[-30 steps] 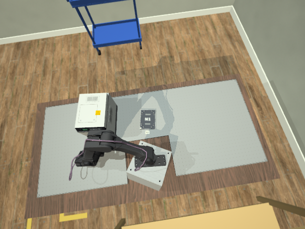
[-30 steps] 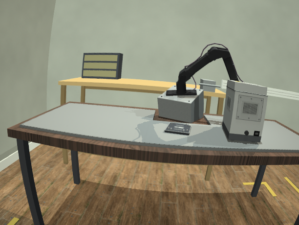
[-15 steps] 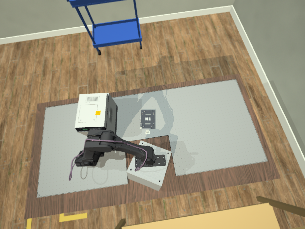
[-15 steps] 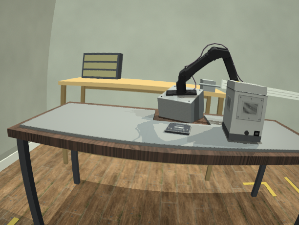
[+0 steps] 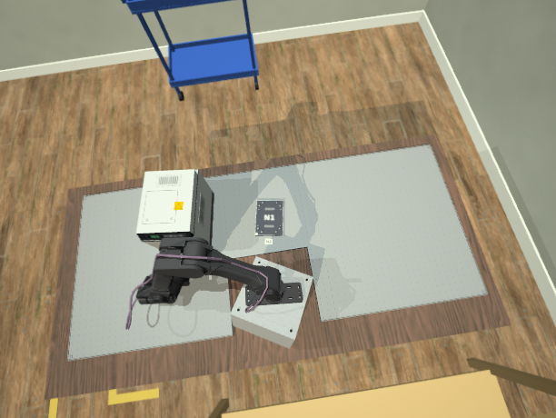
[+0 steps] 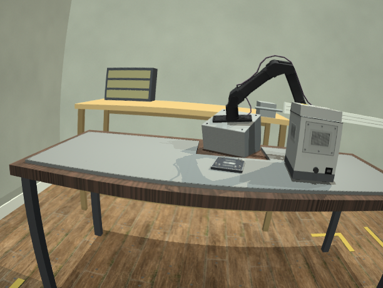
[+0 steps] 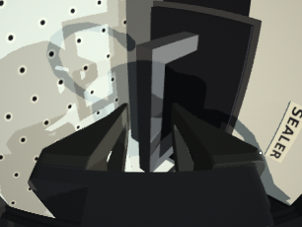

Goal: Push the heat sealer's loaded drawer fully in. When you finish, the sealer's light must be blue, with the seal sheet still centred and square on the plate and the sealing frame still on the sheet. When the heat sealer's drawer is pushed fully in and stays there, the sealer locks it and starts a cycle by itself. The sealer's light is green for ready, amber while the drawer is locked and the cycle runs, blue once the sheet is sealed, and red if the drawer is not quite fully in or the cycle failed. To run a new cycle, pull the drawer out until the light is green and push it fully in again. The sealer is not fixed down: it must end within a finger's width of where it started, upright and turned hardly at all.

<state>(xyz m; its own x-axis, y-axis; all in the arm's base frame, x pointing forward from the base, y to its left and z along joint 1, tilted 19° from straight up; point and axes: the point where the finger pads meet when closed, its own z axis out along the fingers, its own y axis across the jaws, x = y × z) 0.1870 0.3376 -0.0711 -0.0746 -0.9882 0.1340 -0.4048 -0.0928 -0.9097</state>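
Standing upright at the mat's left rear, the heat sealer [image 5: 169, 204] faces the arm with its dark drawer front [image 7: 197, 61] pushed in. The gripper [image 7: 150, 134] has its fingers partly apart, straddling the drawer's T-shaped handle [image 7: 158, 74] and gripping nothing.

White-topped heat sealer [image 5: 167, 204] is sitting upright just ahead of the gripper [image 7: 150, 134], its dark drawer front [image 7: 197, 61] facing the fingers.
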